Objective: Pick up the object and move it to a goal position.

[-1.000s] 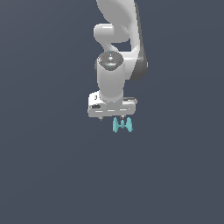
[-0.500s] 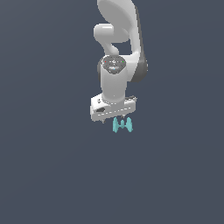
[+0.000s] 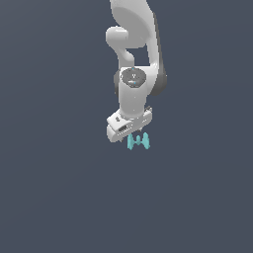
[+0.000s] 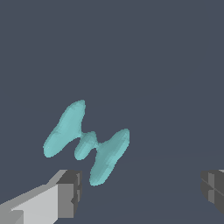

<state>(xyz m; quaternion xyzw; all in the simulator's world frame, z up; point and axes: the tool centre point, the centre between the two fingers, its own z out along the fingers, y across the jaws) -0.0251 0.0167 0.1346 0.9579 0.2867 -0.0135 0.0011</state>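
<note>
The object (image 3: 138, 142) is a tiny turquoise dumbbell-like piece with two flared ends and a short bar. In the exterior view it sits just below the white hand of the arm (image 3: 129, 124). My gripper (image 4: 142, 190) is open in the wrist view, its two grey fingertips (image 4: 71, 192) set far apart. There the object (image 4: 87, 143) lies beyond the tips, closer to one finger, and neither finger touches it. The exterior view hides the fingers behind the hand.
Only a plain dark grey-blue background surrounds the arm and the object in both views. No other objects, containers or edges show.
The wrist has turned, so the hand now sits tilted above the object. The object stays at about the same spot.
</note>
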